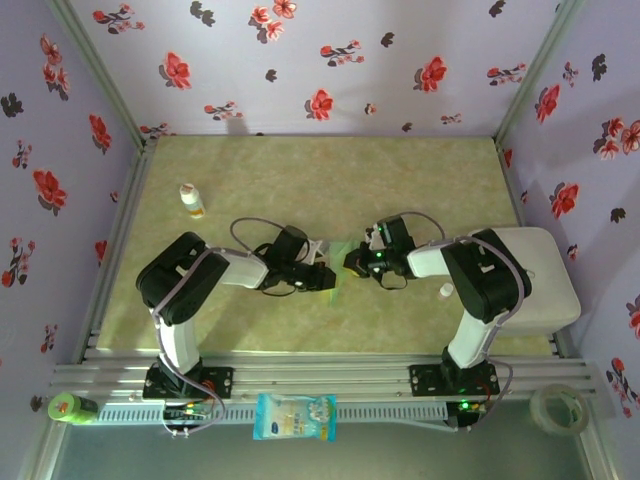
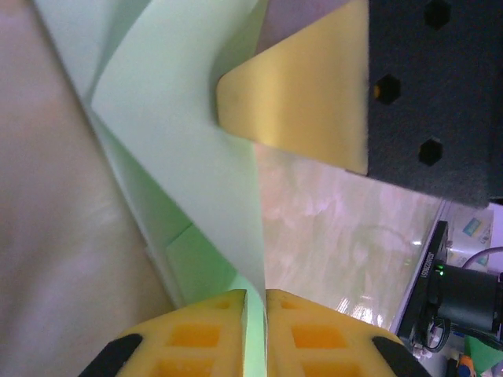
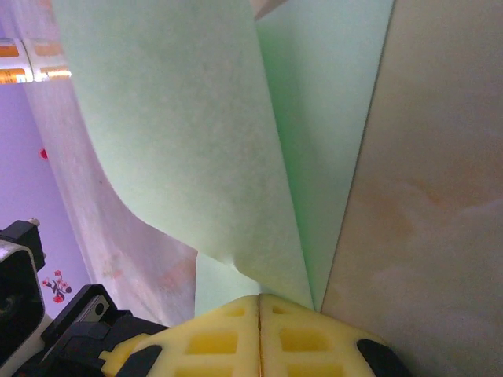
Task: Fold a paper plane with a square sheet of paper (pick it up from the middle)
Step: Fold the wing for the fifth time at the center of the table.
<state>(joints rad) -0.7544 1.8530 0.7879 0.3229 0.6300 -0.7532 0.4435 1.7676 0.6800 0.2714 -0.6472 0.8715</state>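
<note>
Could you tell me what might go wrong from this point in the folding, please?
The right hand is shut on the square sheet of paper close beside the left hand; pulling apart could tear it. A slim gap shows in the left hand's grip, so the sheet might slip out. The raised flap curls loosely, so a crease could land crooked.

Lilac walls (image 1: 400, 30) printed with red and dark flowers are noted around a pale yellow-green marbled tabletop (image 1: 300, 170), edged by aluminium rails (image 1: 330, 376).
</note>
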